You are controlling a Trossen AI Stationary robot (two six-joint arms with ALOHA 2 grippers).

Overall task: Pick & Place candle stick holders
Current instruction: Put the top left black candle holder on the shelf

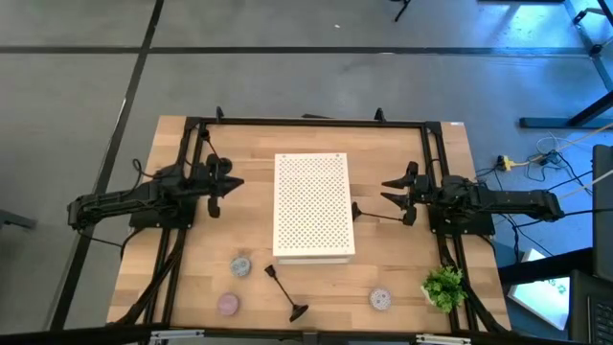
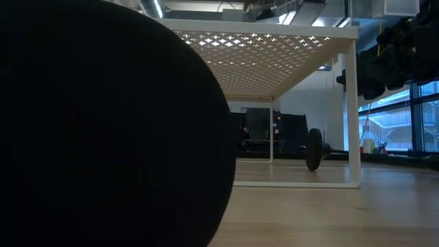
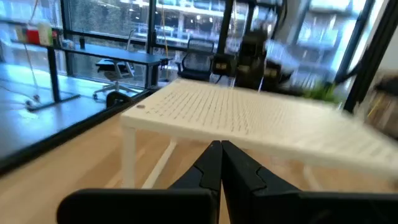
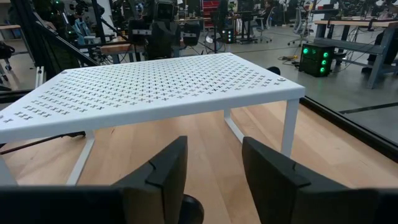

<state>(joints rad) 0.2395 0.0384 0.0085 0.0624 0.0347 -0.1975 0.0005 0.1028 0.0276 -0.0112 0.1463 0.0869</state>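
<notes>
Black holder base (image 2: 103, 123) fills foreground; right pincer (image 4: 214, 168) agape, empty.

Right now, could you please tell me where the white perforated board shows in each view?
High view: board at table centre, between the two arms.
Low view: seen from below, upper middle, white leg at right.
Left wrist view: across the middle.
Right wrist view: upper middle.
Shared landmark: its perforated top.

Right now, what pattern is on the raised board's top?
White board, perforated with rows of small cross-shaped holes; clearest in the right wrist view.
</notes>
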